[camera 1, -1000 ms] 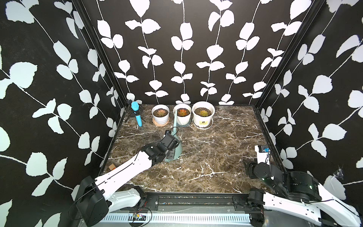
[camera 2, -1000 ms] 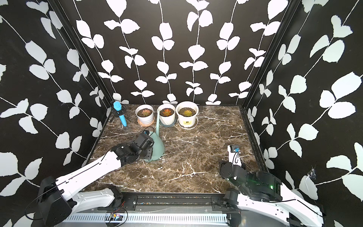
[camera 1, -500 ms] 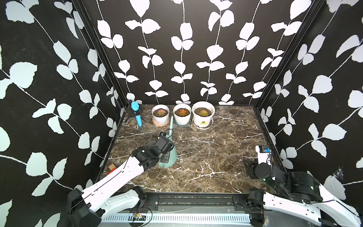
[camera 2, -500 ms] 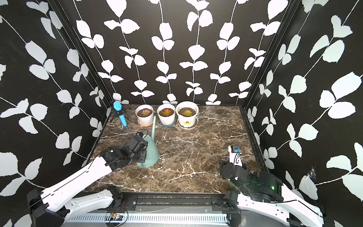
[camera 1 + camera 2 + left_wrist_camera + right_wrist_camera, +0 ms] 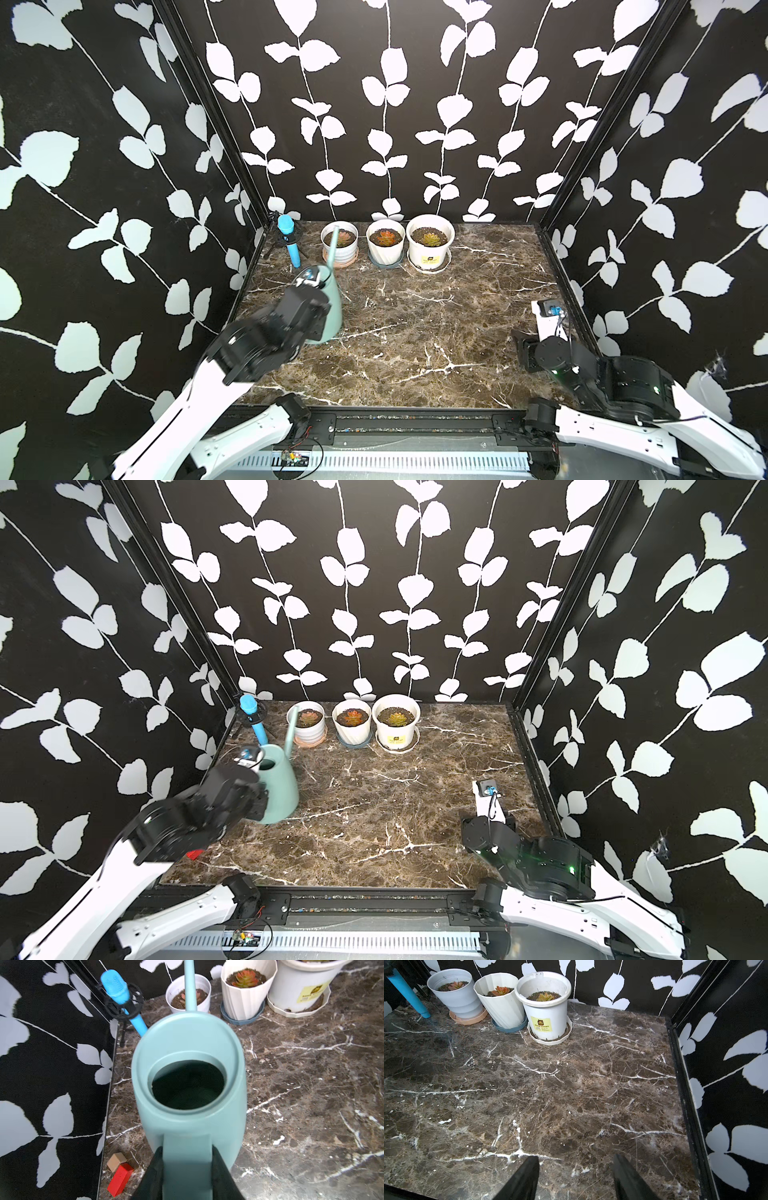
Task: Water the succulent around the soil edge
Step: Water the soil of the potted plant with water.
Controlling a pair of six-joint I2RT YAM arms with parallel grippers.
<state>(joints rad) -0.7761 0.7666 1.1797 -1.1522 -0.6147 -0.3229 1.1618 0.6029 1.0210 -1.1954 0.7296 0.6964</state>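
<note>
Three white pots stand in a row at the back, each with a succulent: a pinkish one in the left pot (image 5: 340, 249), an orange-red one (image 5: 386, 237) in the middle, a yellow-green one (image 5: 430, 238) on the right. My left gripper (image 5: 187, 1150) is shut on the handle of a teal watering can (image 5: 330, 305) (image 5: 278, 787), held upright at the table's left side. Its long spout (image 5: 332, 249) reaches to the left pot's rim, and in the left wrist view it crosses over that pot's soil (image 5: 178, 998). My right gripper (image 5: 576, 1156) is open and empty, low at the front right.
A blue microphone (image 5: 289, 241) on a black stand leans in the back left corner. A red block (image 5: 120, 1176) and a tan block (image 5: 116, 1159) lie by the left wall, under my left arm. Patterned walls close in the left, back and right sides.
My left arm has carried the watering can to the left. Its spout has swung from the middle pot to the left pot. The right arm has stayed still.
</note>
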